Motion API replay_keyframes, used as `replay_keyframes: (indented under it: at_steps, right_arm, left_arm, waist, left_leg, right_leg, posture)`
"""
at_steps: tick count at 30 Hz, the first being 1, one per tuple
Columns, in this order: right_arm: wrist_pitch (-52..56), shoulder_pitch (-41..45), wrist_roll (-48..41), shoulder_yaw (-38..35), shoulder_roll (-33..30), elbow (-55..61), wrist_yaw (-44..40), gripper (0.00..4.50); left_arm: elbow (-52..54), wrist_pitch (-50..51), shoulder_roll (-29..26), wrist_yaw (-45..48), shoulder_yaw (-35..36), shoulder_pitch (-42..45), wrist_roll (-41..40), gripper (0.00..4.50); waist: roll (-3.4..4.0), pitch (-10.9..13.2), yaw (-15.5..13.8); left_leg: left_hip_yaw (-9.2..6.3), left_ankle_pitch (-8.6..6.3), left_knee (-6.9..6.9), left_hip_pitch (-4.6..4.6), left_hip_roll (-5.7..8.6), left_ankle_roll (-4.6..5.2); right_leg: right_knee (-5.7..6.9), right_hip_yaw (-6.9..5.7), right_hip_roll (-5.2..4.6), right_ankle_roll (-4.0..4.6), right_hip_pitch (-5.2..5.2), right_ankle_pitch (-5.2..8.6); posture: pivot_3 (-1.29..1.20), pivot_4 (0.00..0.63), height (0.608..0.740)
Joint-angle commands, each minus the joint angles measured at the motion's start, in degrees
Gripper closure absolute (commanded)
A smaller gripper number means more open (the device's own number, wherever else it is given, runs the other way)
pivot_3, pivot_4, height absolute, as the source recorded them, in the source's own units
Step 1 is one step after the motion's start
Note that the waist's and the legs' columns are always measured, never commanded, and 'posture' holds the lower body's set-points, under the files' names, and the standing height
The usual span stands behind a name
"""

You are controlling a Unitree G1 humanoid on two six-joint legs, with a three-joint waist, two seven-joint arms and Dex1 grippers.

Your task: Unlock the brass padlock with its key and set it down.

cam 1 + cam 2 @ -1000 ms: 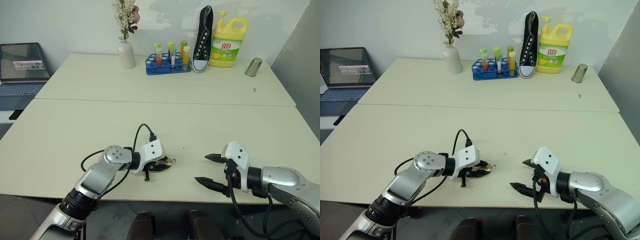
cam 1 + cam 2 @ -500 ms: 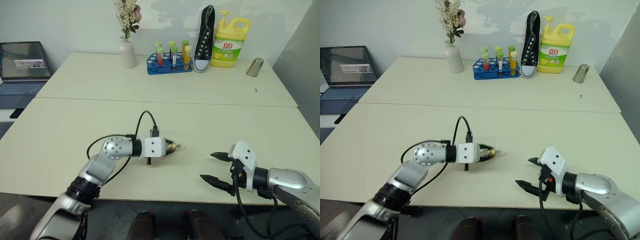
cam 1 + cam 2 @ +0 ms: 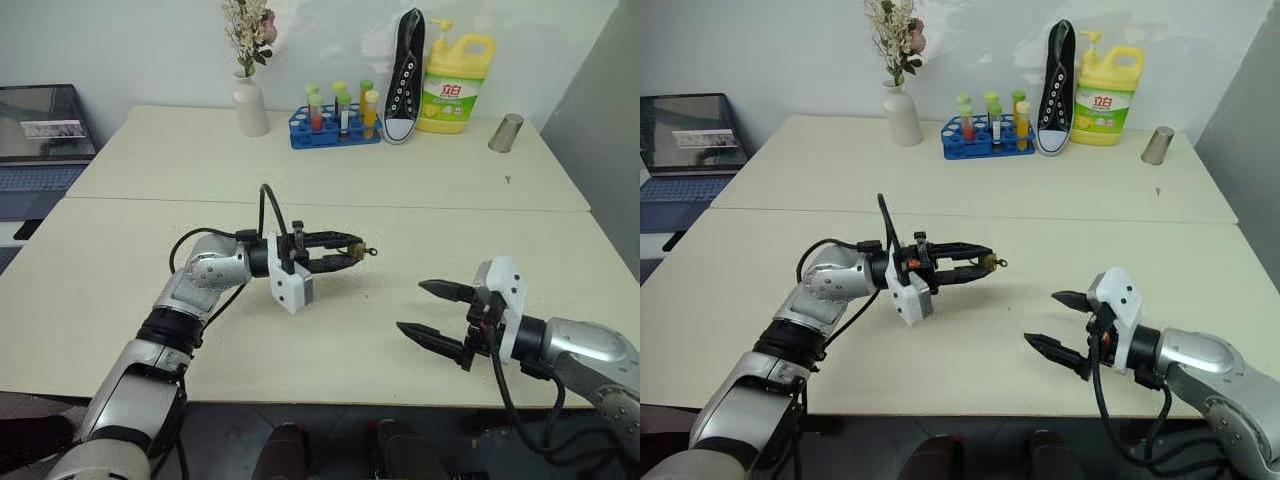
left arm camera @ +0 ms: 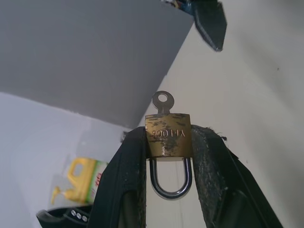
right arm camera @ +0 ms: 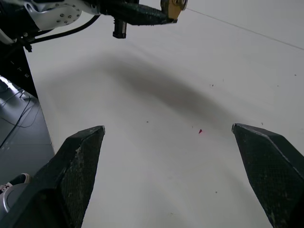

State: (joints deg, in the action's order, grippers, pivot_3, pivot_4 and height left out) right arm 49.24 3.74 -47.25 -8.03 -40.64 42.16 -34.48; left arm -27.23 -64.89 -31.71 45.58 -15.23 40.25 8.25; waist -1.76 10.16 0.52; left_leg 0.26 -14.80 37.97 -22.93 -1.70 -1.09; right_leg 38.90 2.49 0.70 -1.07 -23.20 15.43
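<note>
Two cream tables (image 3: 330, 160) butted together, seam across the middle. White wall (image 3: 130, 40) behind, grey panel (image 3: 600, 110) at right. Laptop (image 3: 40, 135) on a side desk at left. Dark floor (image 3: 10, 260) below it.

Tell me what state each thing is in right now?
Padlock: shackle closed, pinched in the left hand, off the table.
Key: stuck in the padlock.
Right hand: open, empty.
Laptop: lid up, screen on.
Shoe: propped upright against the wall.
</note>
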Motion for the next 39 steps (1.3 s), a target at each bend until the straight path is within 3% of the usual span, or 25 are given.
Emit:
replay_keyframes:
  at_steps: [1,9,17,26,39]
  right_arm:
    - [1.2,3.5,-4.1,-1.4,0.7,-0.5,1.5,0.0]
    - [4.6,12.6,-8.3,1.2,1.9,-5.0,3.0,0.0]
    - [3.3,18.9,-3.5,8.0,5.5,-10.8,2.6,0.0]
    - [3.9,20.7,-2.8,9.2,7.8,-12.2,2.3,0.0]
    - [4.2,21.0,-2.7,9.6,8.6,-13.0,1.3,4.5]
  left_arm:
    - [-0.7,-3.9,-0.8,-3.4,1.3,0.6,1.5,3.54]
    - [-1.2,-6.2,-1.3,-8.0,0.9,-0.4,5.2,3.54]
    - [-1.3,-6.6,-1.7,-11.4,0.4,-1.7,8.1,3.54]
    - [0.3,-5.0,-1.9,-12.6,-0.4,-1.6,8.6,3.54]
    - [3.6,-2.7,-2.6,-12.0,-1.0,-2.4,7.4,3.54]
  waist:
    - [0.0,0.0,0.0]
    - [0.0,0.0,0.0]
    - [0.01,0.0,0.0]
    - [0.01,0.0,0.0]
    - [0.01,0.0,0.0]
  left_leg:
    - [-0.02,0.0,0.0,0.0,-0.01,0.0]
    - [-0.04,0.0,0.0,-0.02,0.01,0.0]
    - [-0.06,0.0,0.0,-0.02,-0.02,0.0]
    - [-0.06,0.0,0.0,-0.04,-0.01,0.0]
    - [-0.06,0.0,0.0,-0.03,-0.01,0.0]
  right_leg:
    - [0.01,0.0,0.01,0.0,0.0,0.0]
    - [0.03,-0.02,-0.01,0.0,0.0,0.0]
    - [0.05,-0.02,-0.01,0.06,-0.01,-0.04]
    - [0.05,-0.09,-0.04,0.26,-0.02,-0.16]
    - [0.06,-0.09,-0.04,0.27,-0.02,-0.16]
  posture:
    - [0.0,0.15,0.74]
    - [0.0,0.15,0.74]
    - [0.0,0.15,0.74]
    - [0.0,0.15,0.74]
    - [0.0,0.15,0.74]
